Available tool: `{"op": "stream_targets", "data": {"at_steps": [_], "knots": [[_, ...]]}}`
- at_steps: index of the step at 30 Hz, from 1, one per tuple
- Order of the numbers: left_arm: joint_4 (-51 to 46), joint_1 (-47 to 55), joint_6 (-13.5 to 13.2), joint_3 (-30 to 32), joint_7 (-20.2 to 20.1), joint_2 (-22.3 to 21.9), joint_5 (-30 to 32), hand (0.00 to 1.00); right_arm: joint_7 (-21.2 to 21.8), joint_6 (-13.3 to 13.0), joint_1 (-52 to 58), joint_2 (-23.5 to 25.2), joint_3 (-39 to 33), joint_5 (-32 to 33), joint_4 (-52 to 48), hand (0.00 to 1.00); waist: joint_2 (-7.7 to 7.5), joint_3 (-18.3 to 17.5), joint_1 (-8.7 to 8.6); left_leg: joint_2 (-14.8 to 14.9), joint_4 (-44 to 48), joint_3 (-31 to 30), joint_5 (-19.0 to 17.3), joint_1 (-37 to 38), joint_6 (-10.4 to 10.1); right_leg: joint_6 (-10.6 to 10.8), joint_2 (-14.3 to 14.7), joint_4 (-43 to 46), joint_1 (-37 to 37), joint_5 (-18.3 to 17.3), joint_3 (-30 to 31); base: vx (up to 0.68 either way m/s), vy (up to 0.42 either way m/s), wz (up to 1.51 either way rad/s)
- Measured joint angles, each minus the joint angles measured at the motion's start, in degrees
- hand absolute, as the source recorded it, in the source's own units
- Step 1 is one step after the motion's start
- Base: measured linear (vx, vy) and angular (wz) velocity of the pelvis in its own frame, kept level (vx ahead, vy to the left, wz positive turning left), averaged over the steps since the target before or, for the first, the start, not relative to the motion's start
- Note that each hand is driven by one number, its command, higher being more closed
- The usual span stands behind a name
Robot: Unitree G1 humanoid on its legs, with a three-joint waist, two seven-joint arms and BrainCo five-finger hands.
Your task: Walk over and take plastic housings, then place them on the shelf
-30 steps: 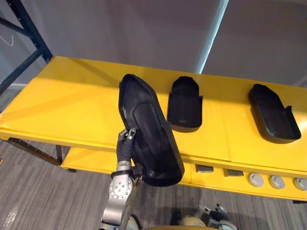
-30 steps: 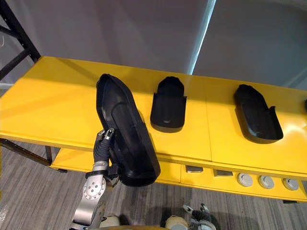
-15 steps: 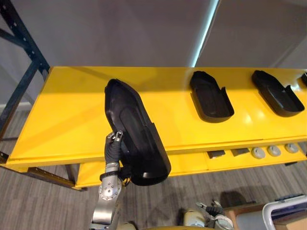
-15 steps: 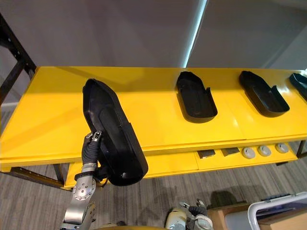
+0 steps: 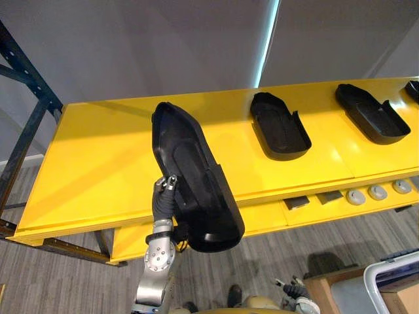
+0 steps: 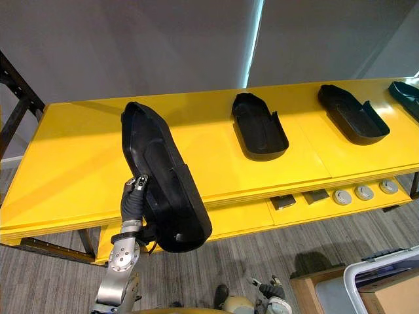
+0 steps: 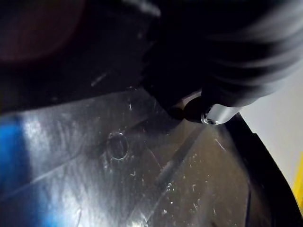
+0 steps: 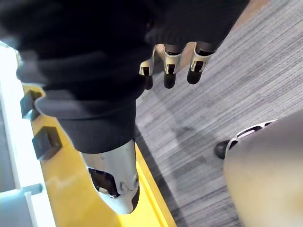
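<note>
1. your left robot hand [image 5: 166, 193] grips the black housing [image 5: 194, 171] by its rim, centre-left of frame, across the yellow shelf's [image 5: 91, 163] front edge.
2. its long axis runs lower right to upper left, with the narrow rounded end toward the wall.
3. your right robot hand [image 8: 171, 65] hangs with its fingers relaxed.

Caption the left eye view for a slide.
Left hand holds a long black plastic housing at the yellow shelf, where other black housings lie.

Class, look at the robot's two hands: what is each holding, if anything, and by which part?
The left hand grips the big black housing by its side edge, near its lower end. The right hand holds nothing.
</note>
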Motion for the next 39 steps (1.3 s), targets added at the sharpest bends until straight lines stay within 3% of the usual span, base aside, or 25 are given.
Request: {"op": "stream_targets", "data": {"at_steps": [6, 10, 16, 25, 29, 30, 39], "knots": [[4.3, -4.9, 1.9, 5.0, 2.3, 2.7, 5.8, 1.0, 0.1, 0.0, 1.2, 0.1, 0.0, -0.6, -0.3, 0.0, 0.53, -2.6, 0.01, -1.2, -3.8, 0.2, 1.8, 1.4, 0.1, 0.5, 0.3, -4.7, 1.9, 2.7, 0.2, -0.02, 0.005, 0.0], [11.9, -12.3, 4.5, 11.8, 5.5, 7.7, 9.1, 1.0, 0.8, 0.1, 1.0, -0.4, 0.0, -1.0, -0.3, 0.0, 1.01, -2.8, -0.26, -2.1, -6.1, 0.7, 3.4, 1.4, 0.3, 0.5, 0.6, -7.7, 2.0, 5.1, 1.0, -0.05, 0.016, -0.08], [22.2, -19.0, 7.2, 17.1, 7.5, 14.1, 10.0, 1.0, 1.3, 0.1, 0.7, -0.9, -0.2, -1.6, -0.3, 0.0, 1.21, -2.7, -1.61, -3.0, -8.0, 0.8, 5.2, 0.3, 0.5, 0.4, 0.7, -9.7, 0.7, 7.0, 1.4, -0.07, 0.011, -0.03], [35.7, -31.6, 9.2, 19.2, 8.6, 21.6, 11.0, 1.0, 1.3, 0.0, 0.4, -1.6, -2.2, -2.7, -0.4, 0.0, 1.94, -1.7, -1.8, -4.3, -9.8, 0.8, 7.1, -2.6, 0.7, 0.3, 0.6, -9.8, -3.5, 8.7, 2.6, -0.06, 0.022, -0.06], [40.0, -36.1, 10.1, 20.8, 8.6, 24.2, 11.7, 1.0, 1.3, -0.2, -0.6, -2.0, -2.2, -2.8, -0.3, 0.0, 1.89, 0.0, -2.75, -4.6, -10.1, 1.1, 7.2, -3.5, 0.7, 0.3, 0.6, -9.8, -4.9, 9.0, 3.4, -0.02, 0.024, -0.1], [40.2, -36.3, 10.1, 20.8, 8.6, 24.7, 11.7, 0.0, 1.4, -0.2, -0.7, -2.0, -2.2, -2.8, -0.3, 0.0, 1.88, 0.0, -3.07, -4.6, -10.1, 1.1, 7.2, -3.9, 0.7, 0.3, 0.6, -9.8, -5.2, 9.0, 3.4, 0.01, 0.019, -0.07], [42.9, -41.6, 9.9, 20.8, 10.2, 24.9, 12.1, 0.0, 1.2, -1.3, -1.1, -2.1, -2.2, -3.2, -0.2, 0.0, 1.61, 2.3, -4.13, -4.6, -10.9, 1.5, 7.2, -5.5, 0.7, 0.2, 0.9, -9.8, -7.0, 9.1, 3.8, 0.04, 0.016, -0.04]]}}
